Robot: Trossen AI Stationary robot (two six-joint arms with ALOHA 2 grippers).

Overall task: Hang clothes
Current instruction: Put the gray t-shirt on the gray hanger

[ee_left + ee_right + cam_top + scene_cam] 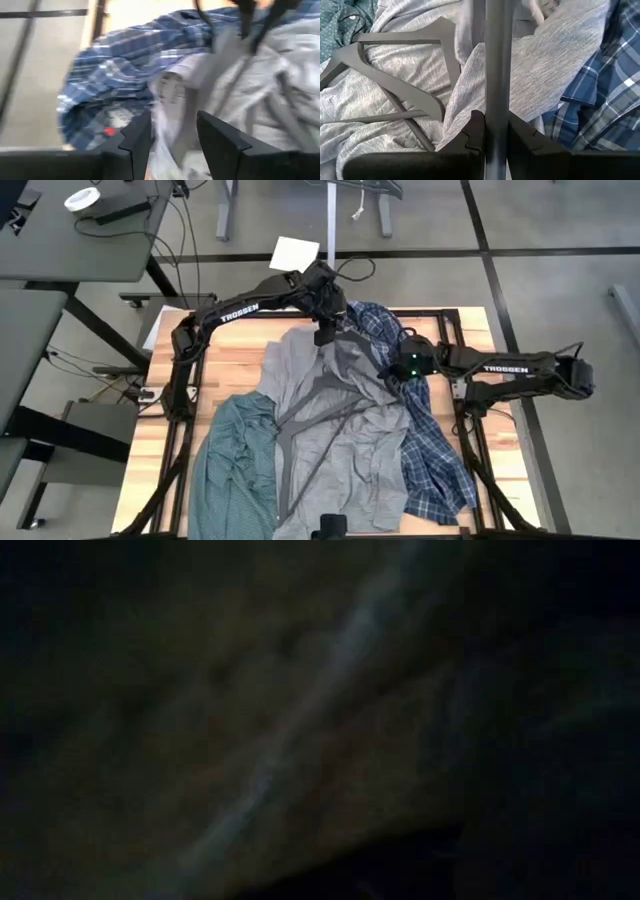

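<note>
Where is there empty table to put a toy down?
Bare wood shows along the table's left edge beside the green shirt, and at the far-right corner past the plaid shirt. The middle is crowded: grey tee, hangers, both grippers.

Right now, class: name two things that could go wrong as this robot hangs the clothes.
1. The right hand grips a hanger under the grey tee; lifting may drag the tee.
2. Other hangers lie crossed and could snag.
3. The left hand is open over bunched cloth and might catch the plaid shirt.
</note>
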